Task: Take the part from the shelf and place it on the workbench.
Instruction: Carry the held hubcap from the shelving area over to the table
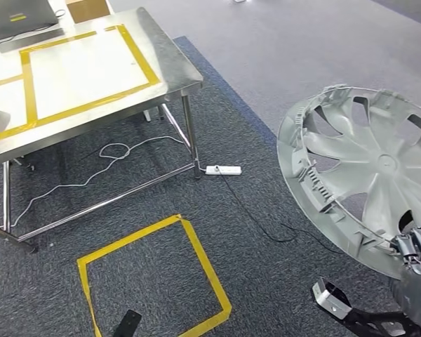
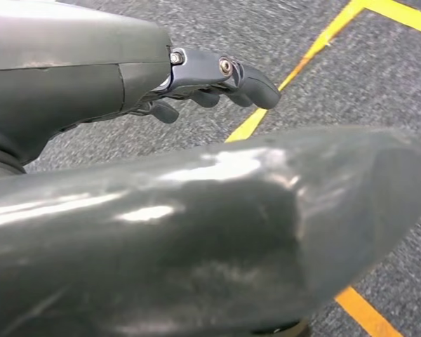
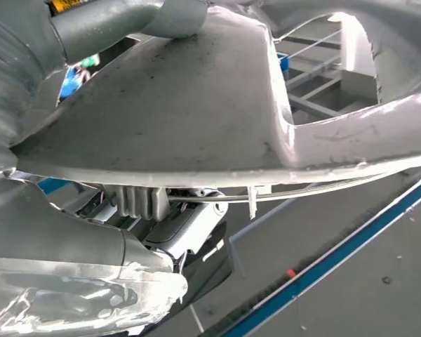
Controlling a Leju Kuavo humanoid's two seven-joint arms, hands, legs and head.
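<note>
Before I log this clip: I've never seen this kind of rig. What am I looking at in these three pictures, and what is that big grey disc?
This is a walking humanoid robot with two arms. The head view looks down from its body; the other two come from cameras at its wrists. The grey disc is a wheel cover, the part it carries: its right hand grips the rim, seen close up in the right wrist view. The left hand hangs over the carpet, fingers apart, holding nothing. Ahead stands the steel workbench, marked with yellow tape. On the carpet lie a yellow tape square and a white power strip.
</note>
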